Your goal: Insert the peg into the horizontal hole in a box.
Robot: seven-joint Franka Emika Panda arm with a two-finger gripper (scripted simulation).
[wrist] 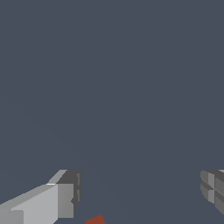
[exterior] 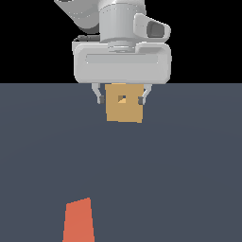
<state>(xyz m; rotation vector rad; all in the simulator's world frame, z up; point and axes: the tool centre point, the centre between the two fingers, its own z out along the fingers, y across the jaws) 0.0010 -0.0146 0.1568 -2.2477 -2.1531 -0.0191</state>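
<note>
Hand: the hand (exterior: 121,99) hangs at upper centre of the exterior view, fingers spread wide, nothing between them.
Fingers: one fingertip (exterior: 100,99) shows at each side of the box in that view; whether they touch it, I cannot tell. In the wrist view the two fingers (wrist: 65,199) sit far apart with only bare desk in the gap.
Box: the tan box (exterior: 124,111) sits just above centre of the exterior view, partly hidden at its top edge by the hand's grey body.
Hole: a small dark square hole (exterior: 122,99) shows in the middle of the box's face.
Peg: the orange-red end of the peg (exterior: 78,221) lies at lower left of the exterior view, well apart from the box, cut off by the frame's bottom edge; a sliver of it (wrist: 96,220) peeks in at the wrist view's edge.
Desk: a flat dark blue-grey desk (exterior: 189,165) carries everything.
</note>
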